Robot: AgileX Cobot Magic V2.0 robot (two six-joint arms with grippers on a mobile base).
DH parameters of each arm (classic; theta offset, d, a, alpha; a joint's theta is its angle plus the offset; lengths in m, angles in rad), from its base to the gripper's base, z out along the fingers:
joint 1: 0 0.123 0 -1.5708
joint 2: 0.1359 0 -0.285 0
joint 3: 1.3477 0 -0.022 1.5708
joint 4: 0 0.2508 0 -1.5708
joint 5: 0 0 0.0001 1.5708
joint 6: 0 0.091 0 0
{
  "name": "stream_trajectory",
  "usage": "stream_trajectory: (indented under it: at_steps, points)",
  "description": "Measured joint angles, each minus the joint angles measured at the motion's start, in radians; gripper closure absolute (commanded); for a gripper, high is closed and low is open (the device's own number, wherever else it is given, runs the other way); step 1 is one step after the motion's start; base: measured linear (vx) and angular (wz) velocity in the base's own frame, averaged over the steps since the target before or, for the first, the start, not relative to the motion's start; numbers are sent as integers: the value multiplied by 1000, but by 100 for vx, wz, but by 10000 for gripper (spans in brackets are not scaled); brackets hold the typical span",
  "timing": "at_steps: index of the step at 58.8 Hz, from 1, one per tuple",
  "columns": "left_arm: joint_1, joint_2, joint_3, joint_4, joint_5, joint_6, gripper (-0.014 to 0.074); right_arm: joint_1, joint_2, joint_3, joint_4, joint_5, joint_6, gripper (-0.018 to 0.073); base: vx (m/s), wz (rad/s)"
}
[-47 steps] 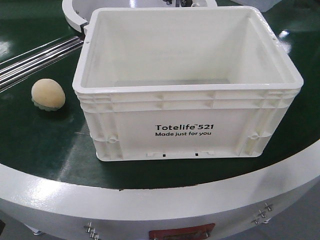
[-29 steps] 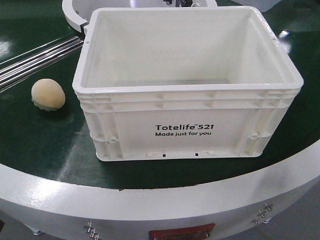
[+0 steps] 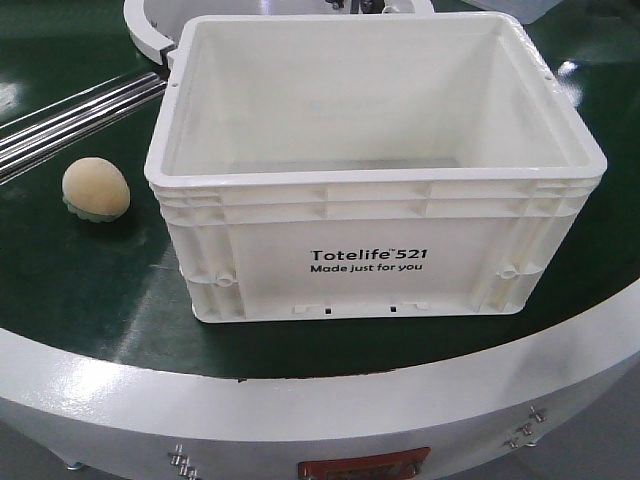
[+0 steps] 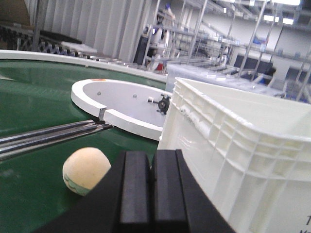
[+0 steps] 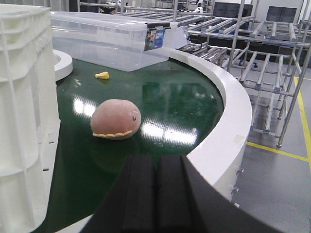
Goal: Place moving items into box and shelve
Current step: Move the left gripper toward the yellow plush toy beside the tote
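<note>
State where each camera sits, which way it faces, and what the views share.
Front view: high, looking down over the green belt at the box and a cream plush; no robot body shows.
Left wrist: low behind the shut left gripper, facing the cream plush and the box's side.
Right wrist: low behind the shut right gripper, facing a pink plush beside the box.
Shared: the box in all three; the cream plush in front and left wrist.

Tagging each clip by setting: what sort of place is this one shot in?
Likely a warehouse or logistics test hall: a curved green conveyor carrying a white crate, rows of metal racking beyond it, and a yellow line on the floor.
</note>
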Motion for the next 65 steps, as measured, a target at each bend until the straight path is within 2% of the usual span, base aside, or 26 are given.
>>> stream_trajectory:
  at_steps: [6, 19, 30, 38, 42, 48, 54, 65]
  points:
    - [0, 146, -174, 1, 18, 82, 594, 0, 0, 0, 0, 0, 0, 564, 0, 0]
    - [0, 499, -446, 1, -19, 109, 594, 0, 0, 0, 0, 0, 0, 564, 0, 0]
    - [0, 684, -505, -5, -216, 106, 594, 0, 0, 0, 0, 0, 0, 564, 0, 0]
    - [0, 780, -508, -60, -339, 94, 592, 0, 0, 0, 0, 0, 0, 564, 0, 0]
    - [0, 837, -511, -91, -363, 92, 583, 0, 0, 0, 0, 0, -1, 564, 0, 0]
    - [0, 941, -544, -110, -309, 111, 554, 0, 0, 0, 0, 0, -1, 564, 0, 0]
    - [0, 1056, -641, -110, -155, 153, 492, 0, 0, 0, 0, 0, -1, 564, 0, 0]
    - [13, 1239, -861, -109, 64, 174, 277, 0, 0, 0, 0, 0, -1, 564, 0, 0]
